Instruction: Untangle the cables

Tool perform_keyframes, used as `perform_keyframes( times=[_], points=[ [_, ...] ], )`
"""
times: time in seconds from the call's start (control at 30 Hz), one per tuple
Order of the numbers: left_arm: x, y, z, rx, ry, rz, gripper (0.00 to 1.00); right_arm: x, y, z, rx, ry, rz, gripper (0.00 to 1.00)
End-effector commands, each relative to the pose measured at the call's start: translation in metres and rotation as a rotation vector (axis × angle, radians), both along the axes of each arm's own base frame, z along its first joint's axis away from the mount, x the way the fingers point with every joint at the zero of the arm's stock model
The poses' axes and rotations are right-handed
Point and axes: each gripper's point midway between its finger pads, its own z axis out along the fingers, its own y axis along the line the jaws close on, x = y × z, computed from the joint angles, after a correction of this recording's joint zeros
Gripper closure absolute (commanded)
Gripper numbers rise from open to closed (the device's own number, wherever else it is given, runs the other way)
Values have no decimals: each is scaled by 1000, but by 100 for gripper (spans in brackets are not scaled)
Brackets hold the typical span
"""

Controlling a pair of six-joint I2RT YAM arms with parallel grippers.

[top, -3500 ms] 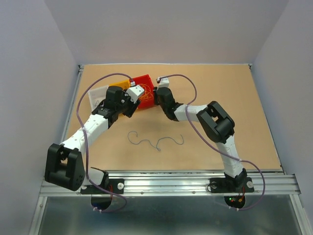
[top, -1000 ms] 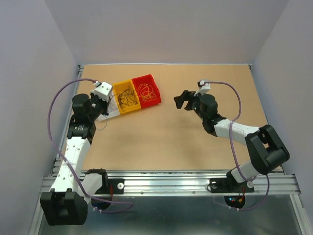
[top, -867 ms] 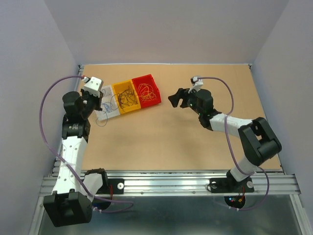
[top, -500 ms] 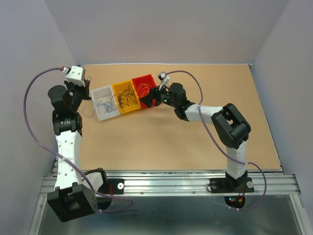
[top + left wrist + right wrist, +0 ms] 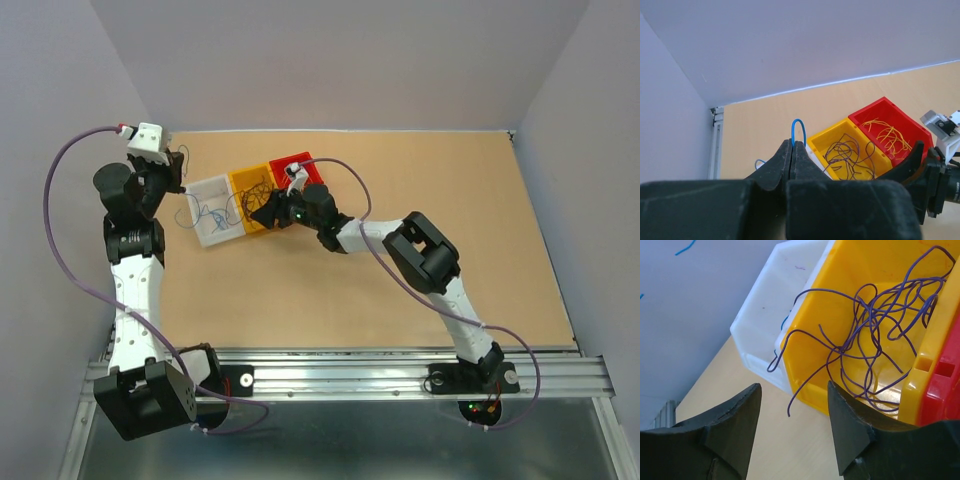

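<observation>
Three small bins stand in a row and hold the cables: a white bin (image 5: 205, 184) with blue ones (image 5: 215, 212), a yellow bin (image 5: 250, 174) with dark purple ones (image 5: 875, 325), and a red bin (image 5: 300, 158) with orange ones (image 5: 887, 134). My left gripper (image 5: 172, 178) is raised left of the white bin, shut on a blue cable (image 5: 798, 127) that loops out above its tips (image 5: 792, 145). My right gripper (image 5: 794, 390) hovers low at the yellow bin's near corner (image 5: 262, 210), open. A loose purple cable end (image 5: 789, 412) hangs between its fingers, touching neither.
The bins sit at the back left of the tan table (image 5: 400, 260). The white bin (image 5: 770, 315) and red bin (image 5: 945, 390) flank the yellow bin (image 5: 850, 260). A metal rail (image 5: 160, 160) edges the table on the left. Lilac arm cords (image 5: 60, 230) arc beside both arms.
My right arm has swung left from the table's middle right to the yellow bin, its jaws narrowing. My left arm has lifted up and back to the left, still pinching the blue cable.
</observation>
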Motion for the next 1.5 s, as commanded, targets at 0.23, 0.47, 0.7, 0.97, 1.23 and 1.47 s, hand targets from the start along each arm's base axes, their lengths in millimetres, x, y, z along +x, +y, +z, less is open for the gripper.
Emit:
perform_keyframes(
  times=[0.23, 0.47, 0.7, 0.97, 1.23, 1.47],
  points=[
    [-9, -16, 45, 0, -141, -83, 100, 18, 38, 42, 161, -49, -25, 42],
    [-2, -22, 42, -21, -123, -125, 100, 19, 49, 35, 165, -42, -19, 44],
    [9, -24, 27, -69, -97, -147, 100, 19, 56, 32, 158, -33, -29, 72],
    [31, -38, -5, -138, -37, -205, 100, 25, 39, 58, 160, -81, -112, 92],
    [34, -40, -46, -139, -9, -199, 100, 22, 18, 87, 201, -118, -140, 93],
    [13, -39, -63, -61, -61, -185, 100, 32, -7, 91, 227, -106, -169, 94]
  ],
)
